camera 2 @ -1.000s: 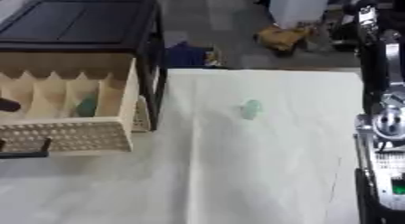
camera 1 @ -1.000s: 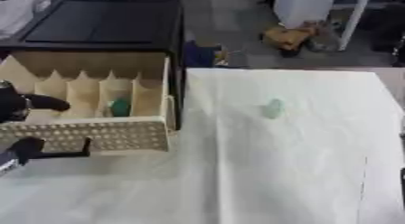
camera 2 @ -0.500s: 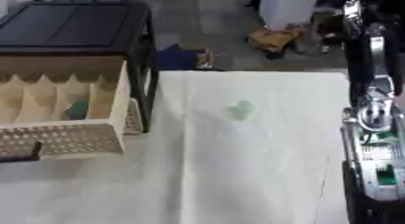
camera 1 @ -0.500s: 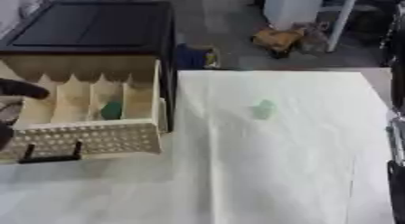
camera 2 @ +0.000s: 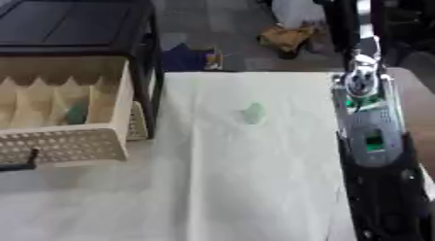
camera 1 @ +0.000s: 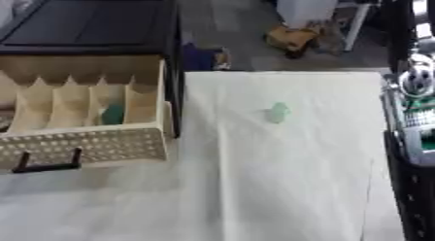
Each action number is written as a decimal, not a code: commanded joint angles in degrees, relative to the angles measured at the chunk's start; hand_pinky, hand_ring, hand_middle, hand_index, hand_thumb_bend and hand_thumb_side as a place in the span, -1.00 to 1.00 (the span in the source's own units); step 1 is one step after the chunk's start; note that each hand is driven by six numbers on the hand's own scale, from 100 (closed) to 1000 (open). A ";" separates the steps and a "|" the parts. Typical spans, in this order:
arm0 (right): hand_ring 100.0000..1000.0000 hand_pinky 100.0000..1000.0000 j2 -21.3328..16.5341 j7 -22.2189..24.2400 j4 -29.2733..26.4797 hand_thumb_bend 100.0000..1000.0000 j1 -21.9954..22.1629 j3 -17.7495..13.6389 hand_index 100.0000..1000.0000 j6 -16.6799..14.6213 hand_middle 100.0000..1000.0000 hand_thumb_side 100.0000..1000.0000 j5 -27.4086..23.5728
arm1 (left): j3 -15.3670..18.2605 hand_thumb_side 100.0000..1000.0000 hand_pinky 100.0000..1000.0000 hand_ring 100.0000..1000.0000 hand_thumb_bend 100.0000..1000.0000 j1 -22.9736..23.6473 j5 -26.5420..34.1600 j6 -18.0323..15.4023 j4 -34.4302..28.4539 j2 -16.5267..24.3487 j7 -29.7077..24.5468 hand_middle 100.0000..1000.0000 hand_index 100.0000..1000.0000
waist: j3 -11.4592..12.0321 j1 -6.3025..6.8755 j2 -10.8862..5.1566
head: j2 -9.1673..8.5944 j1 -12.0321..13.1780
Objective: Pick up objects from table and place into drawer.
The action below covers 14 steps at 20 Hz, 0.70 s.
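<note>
A small pale green object [camera 1: 278,112] lies on the white cloth [camera 1: 280,177], right of the drawer. The beige drawer [camera 1: 85,147] stands pulled out of the black cabinet [camera 1: 85,21], with dividers inside and a black handle [camera 1: 47,164] on its perforated front. A darker green thing [camera 1: 112,114] sits in one of the right-hand compartments. My right arm [camera 2: 370,138], black with a silver joint, runs up the right edge of the table, well right of the pale green object. My left hand shows in neither view.
Beyond the table's far edge the floor holds a brown crumpled thing [camera 1: 292,38] and a blue thing [camera 1: 202,58]. The cloth's right border runs close beside my right arm.
The whole picture has shifted, so the camera has moved. My left hand, earlier at the drawer's left end, has gone out of view. The right arm shows larger along the right edge.
</note>
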 commanded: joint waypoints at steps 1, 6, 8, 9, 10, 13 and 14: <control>0.30 0.26 -2.39 0.03 3.46 -0.42 -2.99 0.96 0.56 -1.99 0.00 1.00 2.99 | 1.87 0.75 -1.00 -1.00 -1.00 -1.47 2.85 2.07 -0.67 -0.66 2.82 -1.00 0.59 | 0.12 0.36 -1.05 | 0.34 -0.35; 0.30 0.27 -3.49 -0.01 9.12 -0.28 -6.87 2.04 0.57 -3.95 0.00 1.00 7.39 | 2.72 0.73 -1.00 -1.00 -1.00 -1.44 7.25 2.21 -0.67 -2.17 7.22 -1.00 0.58 | 0.00 0.70 -0.98 | 0.15 -0.56; 0.31 0.27 -3.97 0.24 11.30 -0.21 -8.31 2.49 0.57 -4.52 0.00 1.00 9.16 | 2.73 0.73 -1.00 -1.00 -1.00 -1.07 9.02 1.91 -0.67 -2.36 8.99 -1.00 0.57 | -0.05 0.82 -0.97 | 0.03 -0.55; 0.31 0.28 -4.18 0.48 12.42 -0.20 -9.06 2.73 0.57 -4.77 0.00 1.00 10.06 | 2.69 0.73 -1.00 -1.00 -1.00 -0.85 9.92 1.71 -0.67 -2.42 9.89 -1.00 0.57 | -0.08 0.89 -0.97 | -0.01 -0.51; 0.31 0.28 -4.39 0.83 13.57 -0.19 -9.83 3.00 0.58 -4.99 0.00 1.00 10.93 | 2.63 0.73 -1.00 -1.00 -1.00 -0.61 10.79 1.44 -0.67 -2.44 10.76 -1.00 0.57 | -0.10 0.94 -0.98 | -0.04 -0.51; 0.33 0.30 -4.96 2.59 17.11 -0.16 -12.32 3.88 0.59 -5.47 0.02 1.00 13.48 | 2.23 0.74 -1.00 -1.00 -1.00 0.36 13.34 0.60 -0.67 -2.26 13.31 -1.00 0.56 | -0.12 1.08 -1.04 | -0.13 -0.56; 0.33 0.31 -5.20 3.29 18.30 -0.15 -13.28 4.24 0.60 -5.68 0.02 1.00 14.32 | 2.04 0.75 -1.00 -1.00 -1.00 0.76 14.18 0.40 -0.67 -2.23 14.15 -1.00 0.56 | -0.15 1.13 -1.08 | -0.12 -0.51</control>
